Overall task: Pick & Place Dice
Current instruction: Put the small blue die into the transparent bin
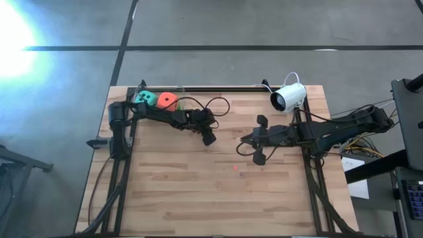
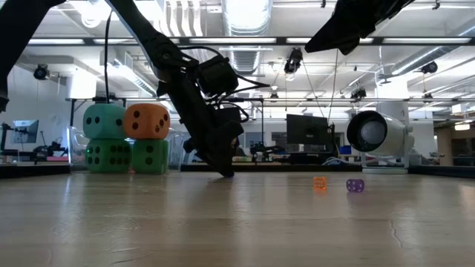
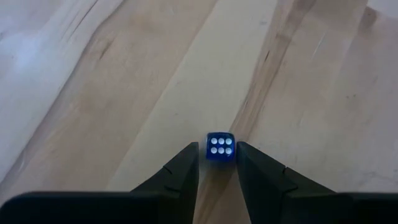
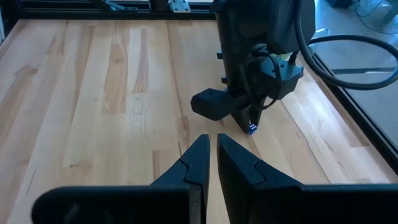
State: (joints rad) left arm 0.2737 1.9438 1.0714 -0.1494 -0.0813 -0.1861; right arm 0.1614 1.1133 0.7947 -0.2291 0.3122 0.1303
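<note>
My left pincer (image 3: 217, 163) is reaching down to the pale wooden bench (image 1: 198, 185), its dark wedge-shaped fingers narrowly apart around a tiny glossy blue die (image 3: 219, 147) with white pips. My right pincer (image 4: 211, 158) is hanging above the bench, nearly closed and empty. Four big soft dice (image 2: 126, 139) are sitting stacked at the far left corner.

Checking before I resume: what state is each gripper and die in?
Left gripper: open, at table, flanking small blue die.
Right gripper: shut, empty, raised.
Small blue die: on table, ungrasped.
Green dice: on table.
Teal die: atop green dice.
Orange-red die: atop green dice.
Orange die, purple die: loose on table.
</note>
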